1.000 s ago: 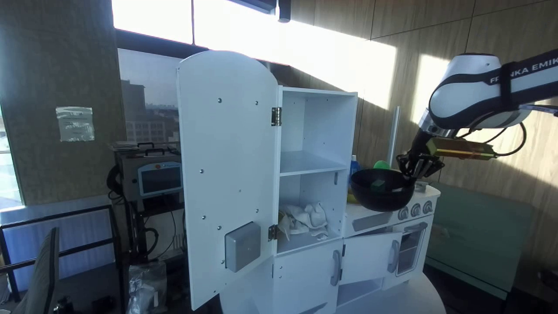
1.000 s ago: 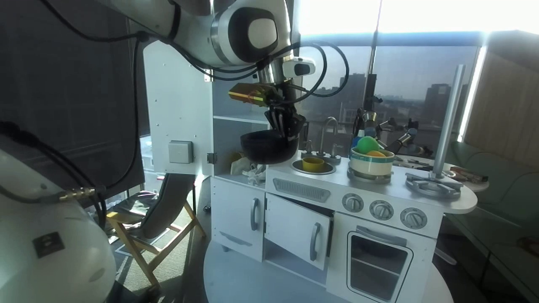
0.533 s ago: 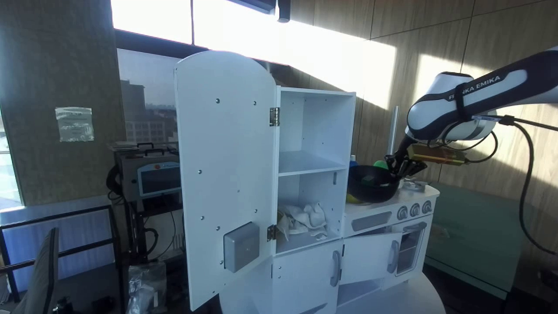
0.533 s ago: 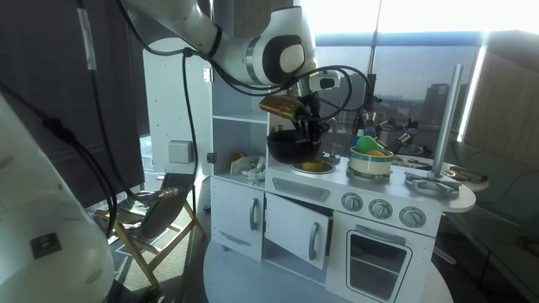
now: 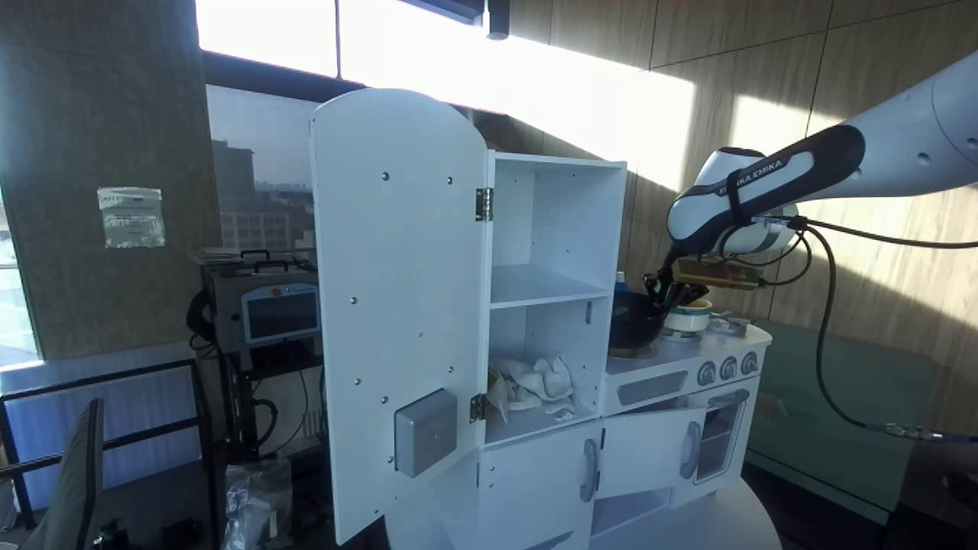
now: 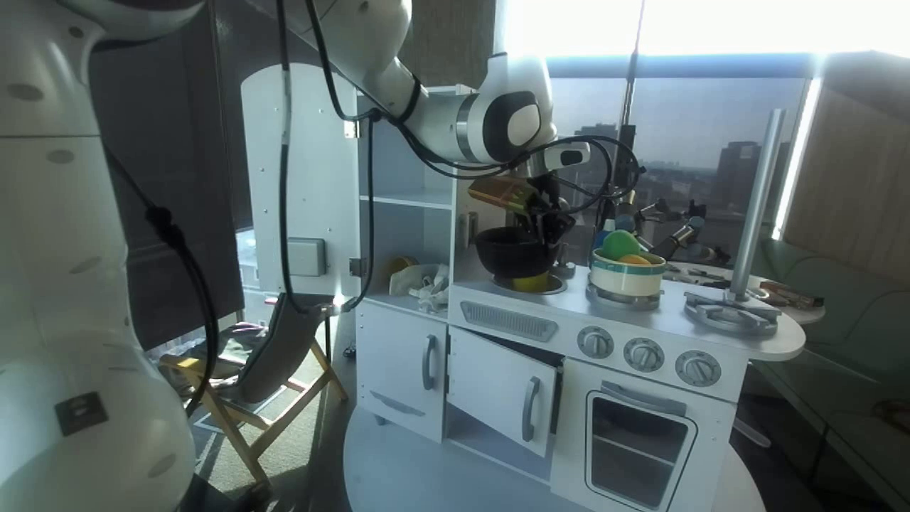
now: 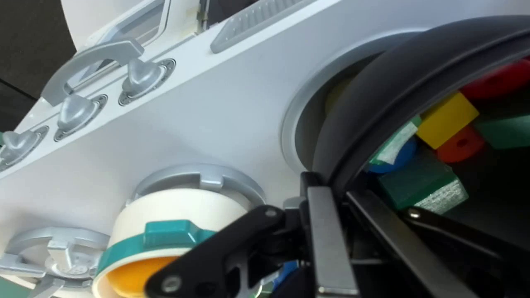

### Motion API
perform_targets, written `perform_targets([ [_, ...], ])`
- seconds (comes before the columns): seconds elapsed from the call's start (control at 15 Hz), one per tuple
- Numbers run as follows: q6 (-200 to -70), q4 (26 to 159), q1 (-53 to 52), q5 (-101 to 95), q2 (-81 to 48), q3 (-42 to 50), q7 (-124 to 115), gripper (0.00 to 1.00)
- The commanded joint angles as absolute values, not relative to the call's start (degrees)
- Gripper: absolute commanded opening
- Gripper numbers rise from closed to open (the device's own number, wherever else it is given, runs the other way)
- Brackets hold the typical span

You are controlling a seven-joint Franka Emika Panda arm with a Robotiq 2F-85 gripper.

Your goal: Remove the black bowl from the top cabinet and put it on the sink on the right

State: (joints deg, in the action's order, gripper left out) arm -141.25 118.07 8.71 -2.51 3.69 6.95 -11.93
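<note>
The robot arm [image 5: 802, 172] leans in over the toy kitchen [image 6: 498, 391], and its gripper [image 7: 333, 186] has the black bowl [image 6: 506, 254] pinched by its rim, one finger against the outer wall and the other on the inside. The bowl is out of the top cabinet [image 5: 577, 229] and hangs, mouth up, over the round basin [image 7: 291, 132] of the sink [image 6: 561, 306], the low white counter beside the tall white unit [image 5: 535, 489]. In that basin sits a yellow cup [image 6: 531, 284]; I can't tell whether the bowl touches it. Looking down through the wrist view, I see a yellow block [image 7: 447, 120], a dark green block [image 7: 422, 178], an orange-red disc [image 7: 460, 144] and a red piece [image 7: 501, 80] lying in the bowl. Next to the basin, a cream pot [image 6: 625, 279] with a teal band stands on a burner [image 6: 625, 301], a green ball [image 6: 621, 244] and an orange piece [image 6: 633, 259] showing above its rim. Three grey knobs [image 6: 643, 354] line the counter's front. The unit's arched white door [image 5: 397, 252] is swung wide, and pale crumpled cloth [image 5: 539, 382] lies in the lower compartment [image 5: 558, 328].
</note>
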Motion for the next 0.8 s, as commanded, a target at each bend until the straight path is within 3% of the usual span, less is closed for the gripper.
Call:
perform_targets([
  [0.0, -141.48, 112.11, 8.09, 0.87, -0.68, 7.24, -9.09, 0.12],
  [0.07, -141.33, 111.83, 7.90, 2.59, -0.97, 7.15, -7.88, 0.36],
  [0.2, -140.82, 112.18, 7.72, 5.35, -1.11, 6.96, -4.89, 0.41],
  [0.47, -140.25, 114.97, 7.39, 8.16, 0.56, 6.73, 2.19, 0.72],
  [0.73, -136.49, 118.86, 7.08, -6.87, 3.99, 6.66, 2.66, 0.99],
])
